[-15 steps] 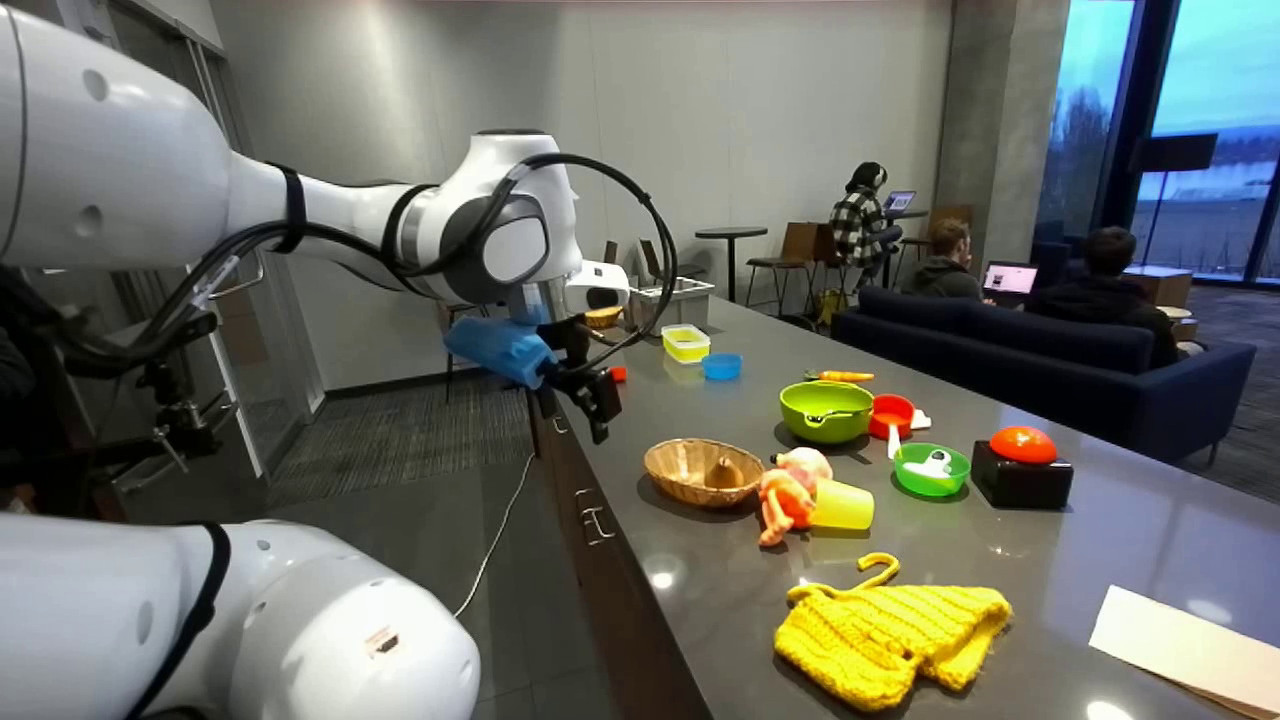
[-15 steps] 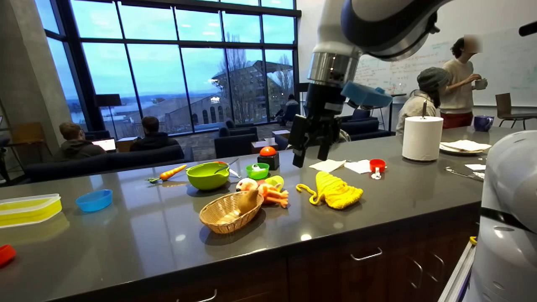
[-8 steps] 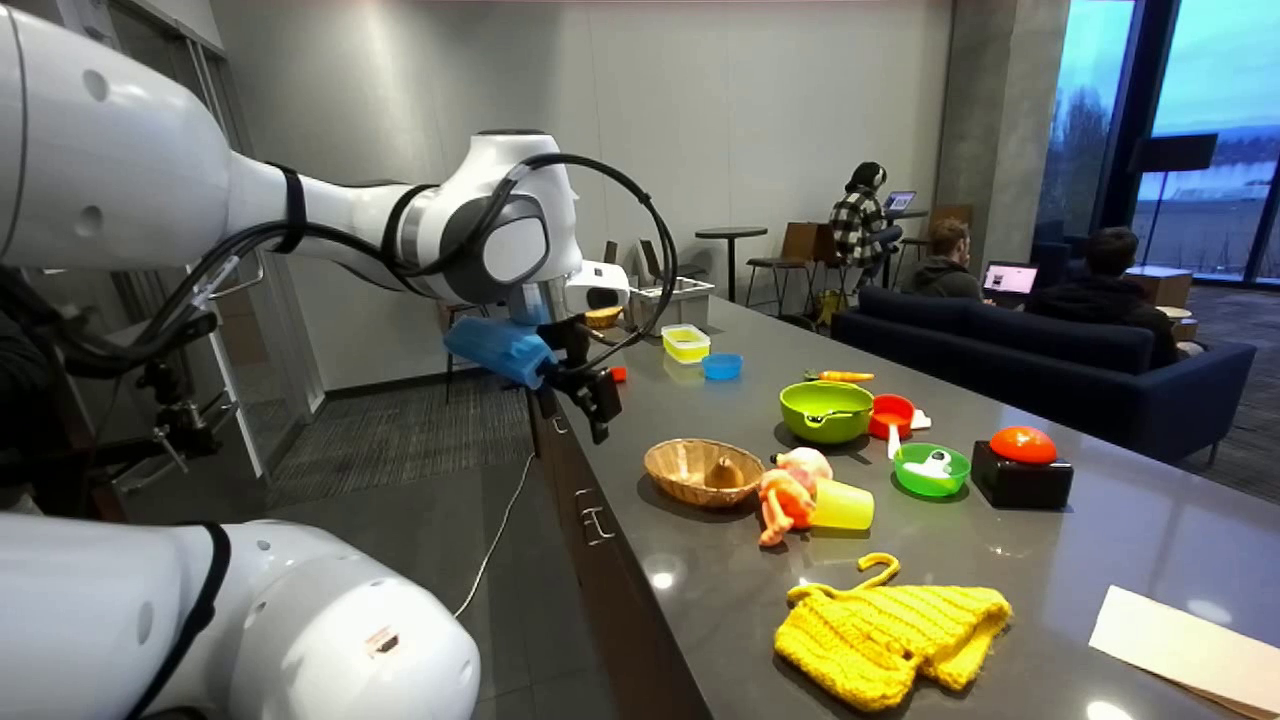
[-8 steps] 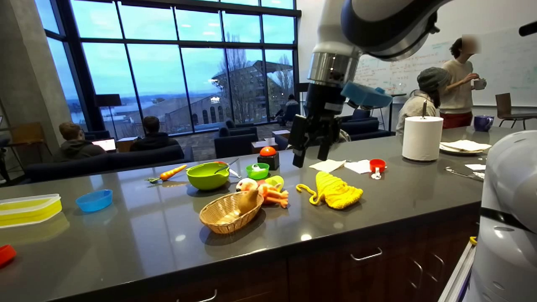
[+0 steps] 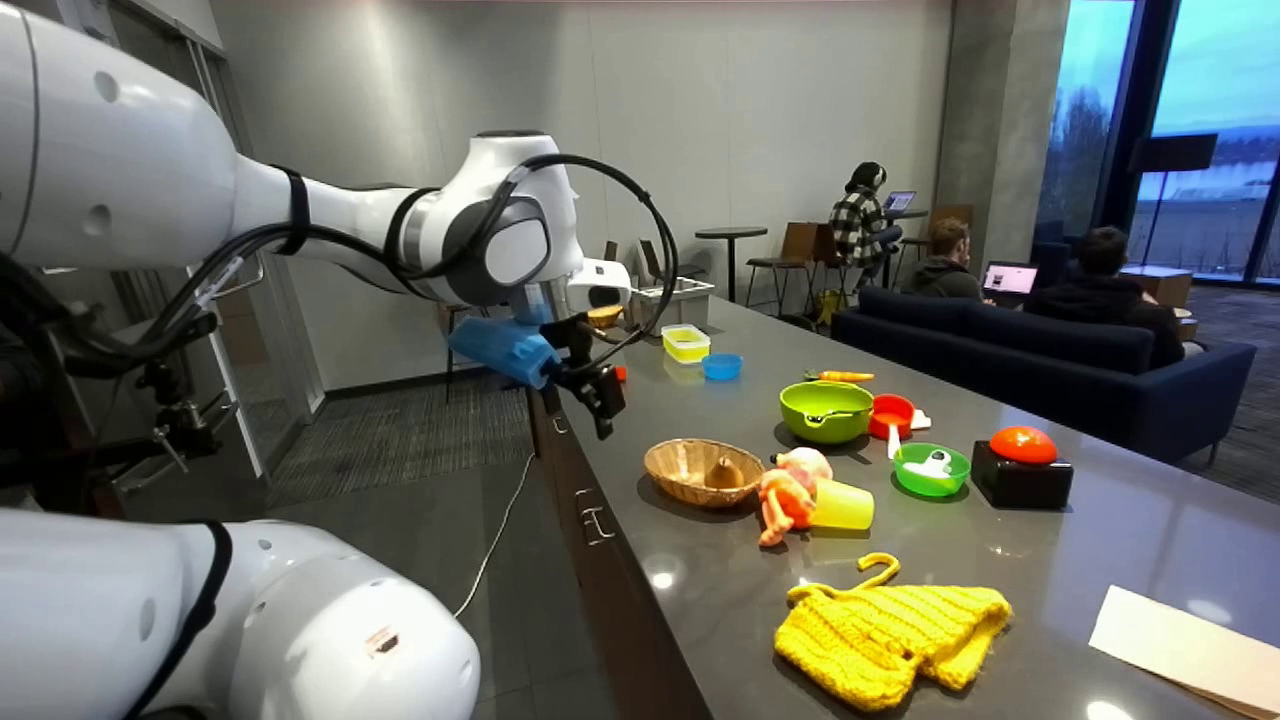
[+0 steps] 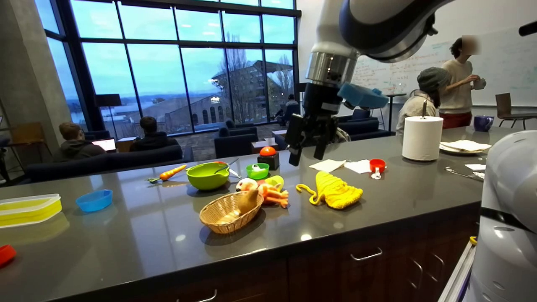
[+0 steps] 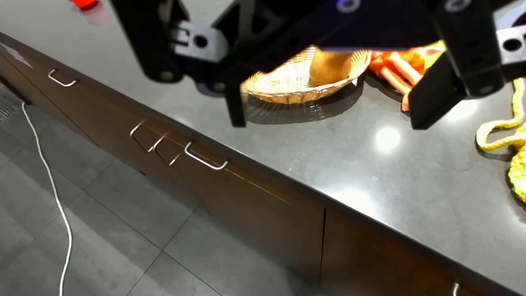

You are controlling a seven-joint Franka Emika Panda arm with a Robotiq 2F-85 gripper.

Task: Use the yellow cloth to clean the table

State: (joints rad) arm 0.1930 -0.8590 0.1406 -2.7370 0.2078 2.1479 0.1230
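The yellow knitted cloth lies crumpled on the grey table, with a curled cord at one end. It also shows in an exterior view and is cut off at the right edge of the wrist view. My gripper is open and empty, in the air above the table and apart from the cloth. In the wrist view the gripper's fingers are wide apart, with nothing between them. The cloth lies to the right of the gripper in that view.
A wicker basket with a brown pear-like item stands beside an orange plush toy and a yellow cup. A green bowl, a small green bowl, a red button box and a paper roll stand farther off.
My gripper has shifted slightly, a little left in one exterior picture, and a little right in the other. The cloth and table objects have not moved.
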